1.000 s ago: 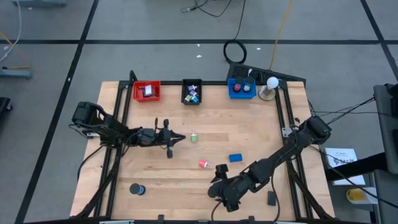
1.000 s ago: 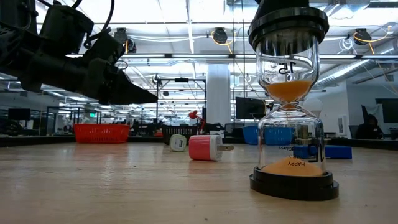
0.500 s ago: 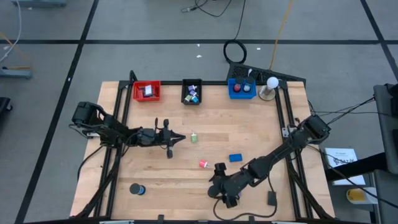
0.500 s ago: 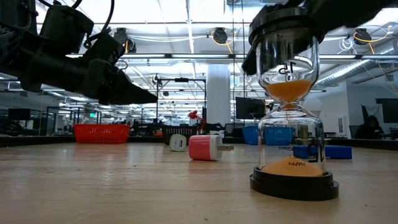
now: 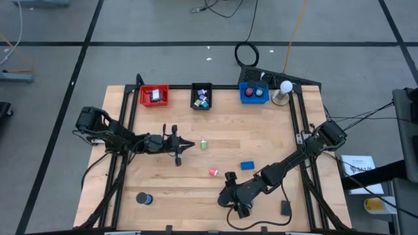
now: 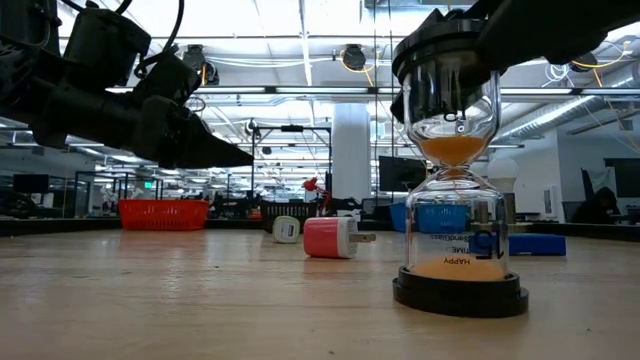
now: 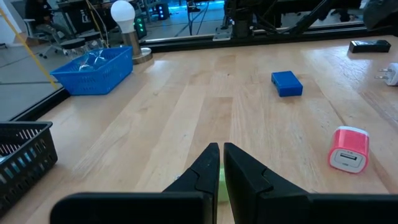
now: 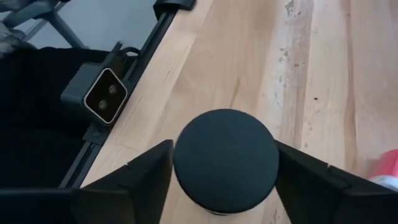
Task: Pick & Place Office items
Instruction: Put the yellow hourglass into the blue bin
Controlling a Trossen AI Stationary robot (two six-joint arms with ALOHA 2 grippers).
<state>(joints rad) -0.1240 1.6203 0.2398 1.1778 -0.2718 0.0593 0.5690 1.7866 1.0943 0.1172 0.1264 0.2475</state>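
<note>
An hourglass [image 6: 460, 200] with orange sand and black end caps stands on its base near the table's near edge. My right gripper [image 8: 225, 149] is closing around its top cap [image 5: 230, 176]. Loose office items lie mid-table: a pink charger [image 5: 213, 172], a blue block [image 5: 247, 166] and a small green piece [image 5: 204, 144]. My left gripper [image 5: 189, 144] hovers shut just left of the green piece. My right gripper has the hourglass's round black top cap [image 8: 225, 158] between its two fingers [image 8: 149, 171], one on each side of the rim. The fingers slant down from the table's right. The hourglass stands upright with its base [image 6: 460, 293] on the table.
Red tray [image 5: 154, 95], black tray [image 5: 201, 96] and blue tray [image 5: 253, 93] line the far edge, with a white bulb lamp [image 5: 285, 88] beside them. A dark disc [image 5: 143, 198] lies near left, a black item [image 5: 285, 207] near right. A small camera [image 8: 102, 93] sits at the near edge.
My right gripper has come down and tipped further downward, settling around the hourglass's top cap. The hourglass has slid a little toward the table's left, still upright on its base.
</note>
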